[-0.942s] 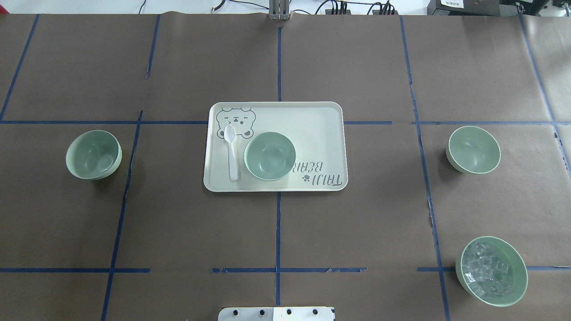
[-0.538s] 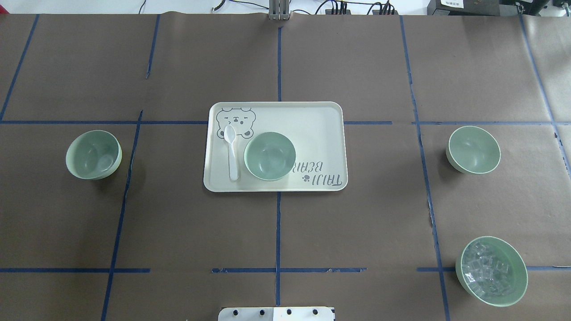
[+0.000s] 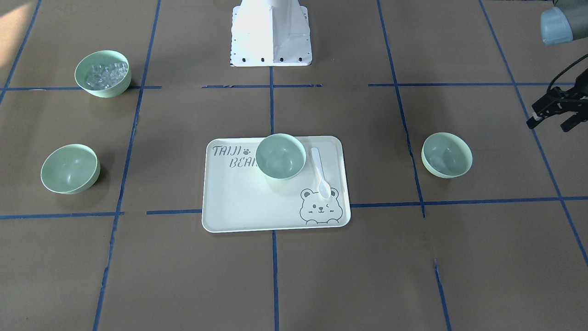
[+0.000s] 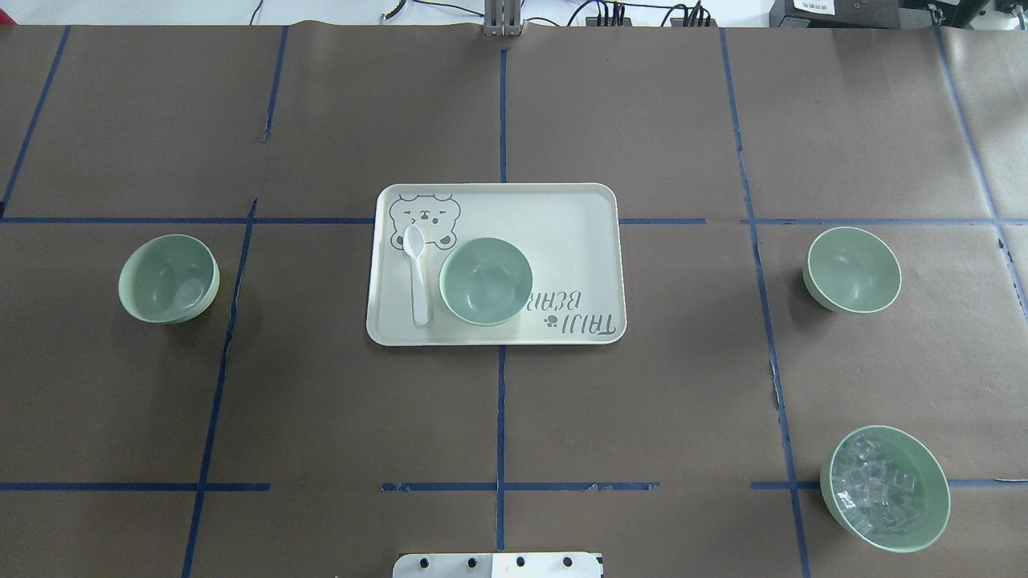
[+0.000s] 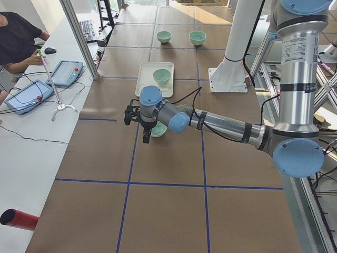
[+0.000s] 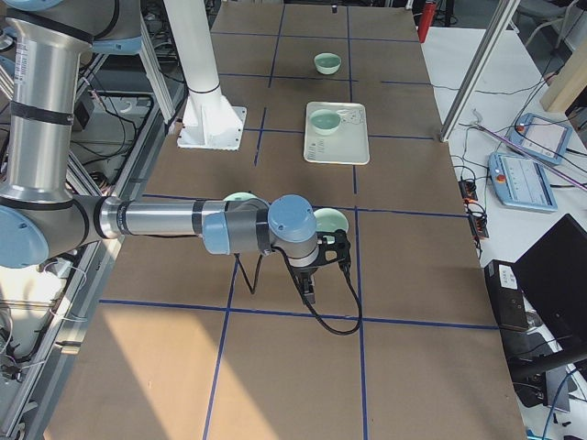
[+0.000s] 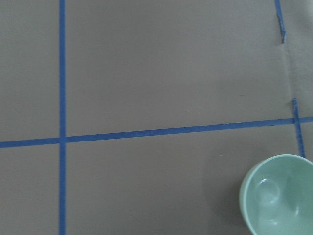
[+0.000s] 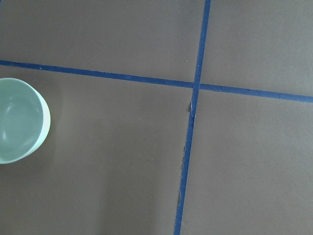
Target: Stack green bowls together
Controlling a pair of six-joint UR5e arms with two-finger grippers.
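Note:
Three empty green bowls sit apart on the brown table: one at the left (image 4: 169, 278), one on the tray (image 4: 486, 281), one at the right (image 4: 853, 270). My left gripper (image 3: 550, 124) hovers empty at the table's left edge, outward of the left bowl (image 3: 446, 155), with its fingers apart; its wrist view catches that bowl (image 7: 281, 196) at the lower right. My right gripper (image 6: 323, 268) hovers beside the right bowl (image 6: 330, 220); it is open. The right wrist view shows that bowl (image 8: 17, 120) at the left edge.
A pale bear-print tray (image 4: 562, 217) lies mid-table with a white spoon (image 4: 417, 273) beside its bowl. A green bowl of clear ice-like cubes (image 4: 885, 488) stands at the near right. The robot's white base (image 3: 271, 34) is at the table's near edge.

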